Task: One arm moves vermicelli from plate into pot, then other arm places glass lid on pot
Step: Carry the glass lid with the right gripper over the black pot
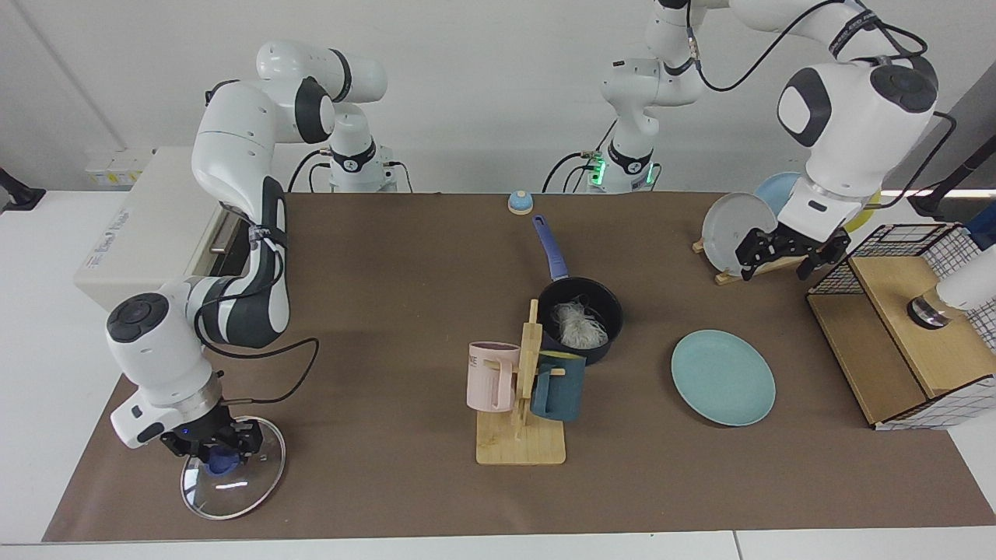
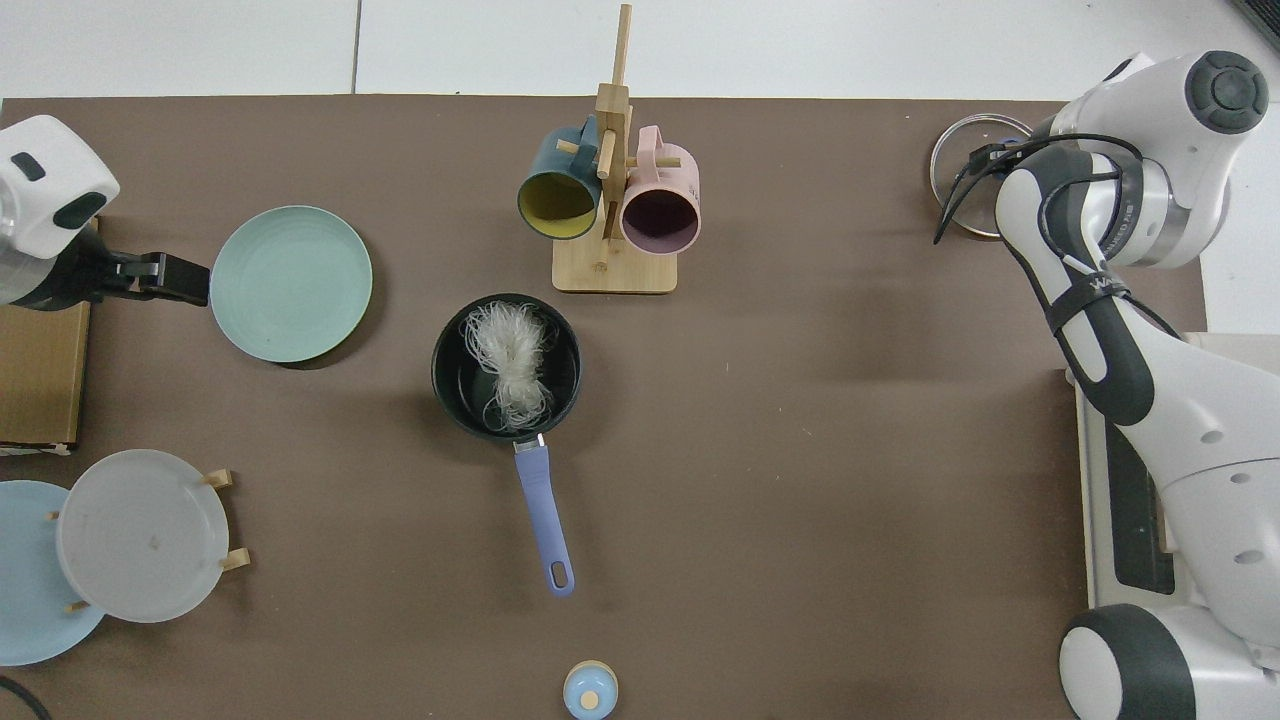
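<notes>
The vermicelli (image 1: 577, 327) (image 2: 510, 365) lies as a white tangle inside the navy pot (image 1: 601, 354) (image 2: 450, 385), whose blue handle points to the table's far side. Beside it the teal plate (image 1: 724, 377) (image 2: 290, 283) is bare. My left gripper (image 1: 786, 255) (image 2: 185, 280) hangs open and empty in the air beyond the plate, in front of the plate rack. The glass lid (image 1: 241, 486) (image 2: 950, 170) lies flat near the front corner of the mat. My right gripper (image 1: 218, 449) sits low over its blue knob (image 1: 223, 465). In the top view the arm hides that gripper.
A wooden mug stand (image 1: 520, 443) with a pink and a teal mug stands just in front of the pot. A rack of upright plates (image 1: 735, 233) and a wire-and-wood box (image 1: 910, 327) are near the left gripper. A small blue bell (image 1: 520, 202) sits at the far edge.
</notes>
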Available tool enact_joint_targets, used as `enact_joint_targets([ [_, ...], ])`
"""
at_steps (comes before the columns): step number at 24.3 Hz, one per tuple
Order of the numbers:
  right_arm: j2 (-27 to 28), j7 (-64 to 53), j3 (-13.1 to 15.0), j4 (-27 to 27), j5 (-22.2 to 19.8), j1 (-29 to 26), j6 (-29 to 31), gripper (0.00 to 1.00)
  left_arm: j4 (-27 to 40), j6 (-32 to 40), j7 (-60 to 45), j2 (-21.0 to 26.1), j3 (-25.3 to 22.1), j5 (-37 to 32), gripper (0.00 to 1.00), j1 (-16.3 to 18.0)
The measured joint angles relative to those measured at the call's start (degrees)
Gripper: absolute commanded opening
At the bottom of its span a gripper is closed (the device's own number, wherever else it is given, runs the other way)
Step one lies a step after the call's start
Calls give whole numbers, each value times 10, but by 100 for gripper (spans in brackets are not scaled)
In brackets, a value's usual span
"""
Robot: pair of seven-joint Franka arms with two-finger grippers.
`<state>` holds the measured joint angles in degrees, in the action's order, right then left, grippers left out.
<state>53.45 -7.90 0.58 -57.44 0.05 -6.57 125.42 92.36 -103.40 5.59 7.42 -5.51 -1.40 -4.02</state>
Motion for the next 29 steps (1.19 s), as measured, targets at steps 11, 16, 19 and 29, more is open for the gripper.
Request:
enact_joint_targets([
  [11, -65, -8, -4, 6, 0, 18, -86, 0, 9, 70, -36, -62, 8, 0, 100, -3],
  [16, -171, 8, -6, -58, 1, 48, -154, 0, 13, 70, -38, -61, 8, 0, 100, -4],
  [19, -241, 42, -6, -114, 1, 69, -182, 0, 13, 70, -46, -61, 8, 4, 100, -4],
  [29, -382, 236, -8, -249, -14, 202, -220, 0, 13, 70, -50, -61, 8, 6, 100, -4],
])
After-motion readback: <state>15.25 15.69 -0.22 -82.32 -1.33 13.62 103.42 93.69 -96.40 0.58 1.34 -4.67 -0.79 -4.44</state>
